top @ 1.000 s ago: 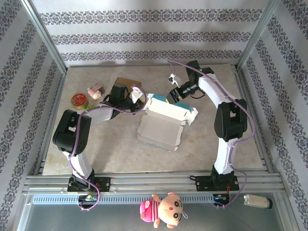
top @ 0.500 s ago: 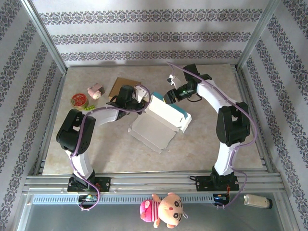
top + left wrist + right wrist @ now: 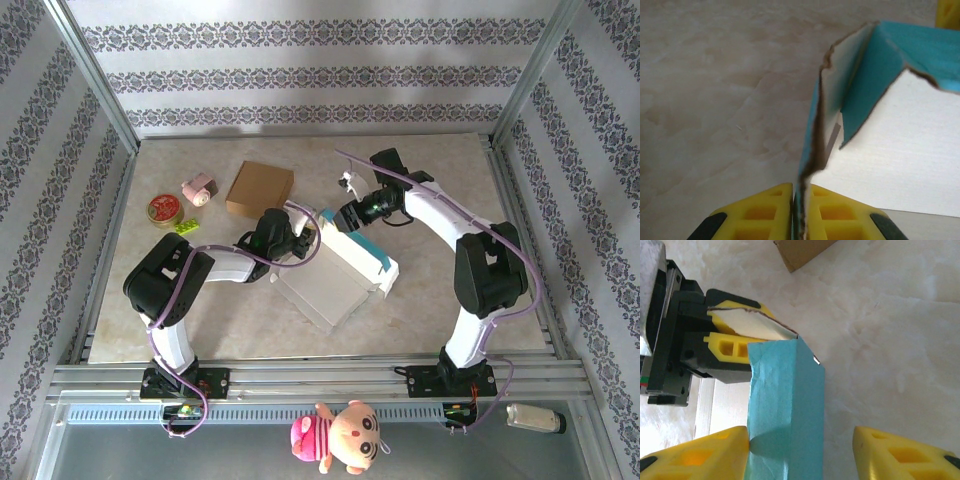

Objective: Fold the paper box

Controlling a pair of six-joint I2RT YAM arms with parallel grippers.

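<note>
The paper box (image 3: pixel 345 268), white with teal outer faces, lies half-folded at the table's middle. My left gripper (image 3: pixel 300 238) is at its left end, shut on the edge of a raised flap. In the left wrist view the left gripper (image 3: pixel 801 215) pinches that torn flap edge, with the box's white panel (image 3: pixel 910 150) to the right. My right gripper (image 3: pixel 347 215) is at the box's far end. In the right wrist view the right gripper (image 3: pixel 800 440) stands open astride the teal wall (image 3: pixel 785 400). Its left fingertip touches the wall and the right one is apart. The left gripper's fingers (image 3: pixel 735 347) show beyond, holding the white flap.
A brown cardboard box (image 3: pixel 260 188) lies at the back left, its corner (image 3: pixel 800 250) just beyond the paper box. A pink roll (image 3: pixel 199 188), a round tin (image 3: pixel 162 210) and a green brick (image 3: pixel 186 226) sit at the far left. A plush toy (image 3: pixel 340 435) lies off the table in front.
Both grippers and the paper box have shifted toward the near side, and the box has turned and folded more upright. The brown box behind is uncovered.
</note>
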